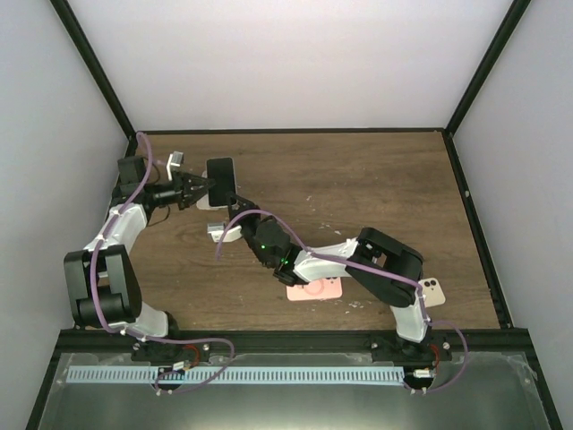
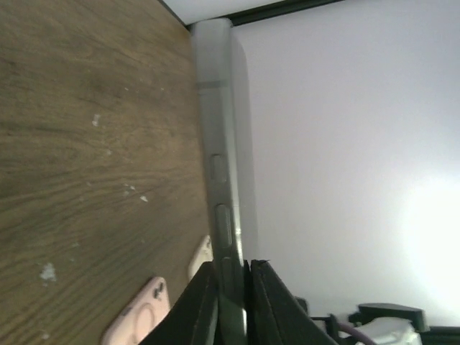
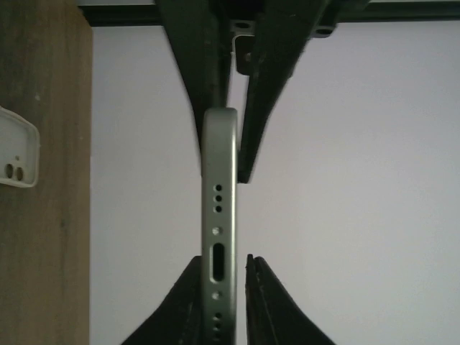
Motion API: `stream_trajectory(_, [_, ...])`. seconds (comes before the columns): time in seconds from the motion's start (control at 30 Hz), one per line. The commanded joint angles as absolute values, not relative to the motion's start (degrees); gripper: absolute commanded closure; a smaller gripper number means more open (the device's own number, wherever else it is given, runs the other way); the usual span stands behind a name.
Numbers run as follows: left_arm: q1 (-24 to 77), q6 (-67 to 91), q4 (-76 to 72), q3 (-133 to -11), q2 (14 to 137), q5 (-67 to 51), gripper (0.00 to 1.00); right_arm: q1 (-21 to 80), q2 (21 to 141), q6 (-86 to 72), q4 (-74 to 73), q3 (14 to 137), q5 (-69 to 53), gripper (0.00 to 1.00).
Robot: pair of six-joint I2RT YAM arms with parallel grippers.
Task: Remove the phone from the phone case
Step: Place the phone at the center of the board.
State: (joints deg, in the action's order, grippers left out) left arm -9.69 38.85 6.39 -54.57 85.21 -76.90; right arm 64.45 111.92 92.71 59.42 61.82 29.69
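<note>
While white walls box in the scuffed wooden worktop (image 1: 358, 179), both the left claw (image 1: 204, 190) and right claw (image 1: 235, 215) pinch the bare phone (image 1: 221, 182), lifted clear; its face is visible.

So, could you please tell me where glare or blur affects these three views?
Left wrist: bright glare washes the white wall at right; the grey metal phone edge looks soft. Right wrist: the phone's port end is fairly sharp. Top external: evenly lit, no strong glare.
</note>
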Motion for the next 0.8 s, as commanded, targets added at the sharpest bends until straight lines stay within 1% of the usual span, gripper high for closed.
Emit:
stream_trajectory(0.0, [-9.5,39.2,4.8,-54.4,84.8,-78.3,0.93,65.0,111.0,91.4,63.6,63.2,30.0,0.82])
stream_trajectory(0.03, [-9.6,38.9,4.9,-54.4,84.8,-78.3,0.96,65.0,110.8,91.4,63.3,62.9,29.9,0.76])
stream_trajectory(0.07, [-9.7,38.5,5.1,-54.5,84.7,-78.4,0.98,65.0,110.6,91.3,63.1,62.4,29.7,0.68])
stream_trajectory(0.1, [-9.7,38.0,5.4,-54.7,84.5,-78.3,1.00,65.0,110.5,91.3,63.1,61.9,29.5,0.63])
stream_trajectory(0.2, [-10.2,33.6,10.1,-56.0,84.4,-77.6,1.00,64.9,109.9,90.4,61.7,60.8,29.4,0.46])
stream_trajectory(0.33, [-12.4,24.1,19.4,-58.3,85.5,-77.0,1.00,64.9,108.2,86.7,55.9,59.9,29.1,0.12])
stream_trajectory(0.37, [-13.2,20.2,23.0,-59.1,86.0,-76.9,1.00,65.0,107.6,85.3,53.9,59.7,28.9,0.05])
stream_trajectory(0.4, [-13.9,15.6,26.9,-60.0,86.6,-76.8,1.00,65.0,106.9,83.6,51.0,59.5,28.6,0.01])
stream_trajectory(0.57, [-16.6,-10.3,51.1,-65.3,90.8,-72.5,1.00,64.1,104.2,73.7,34.3,59.7,27.1,0.00])
stream_trajectory(0.7, [-19.1,-24.2,62.0,-66.0,94.4,-69.1,1.00,62.8,102.1,65.7,23.8,59.3,24.7,0.00])
stream_trajectory(0.77, [-20.4,-28.3,65.1,-65.9,96.3,-67.7,1.00,62.1,101.0,62.3,19.1,59.2,23.4,0.00])
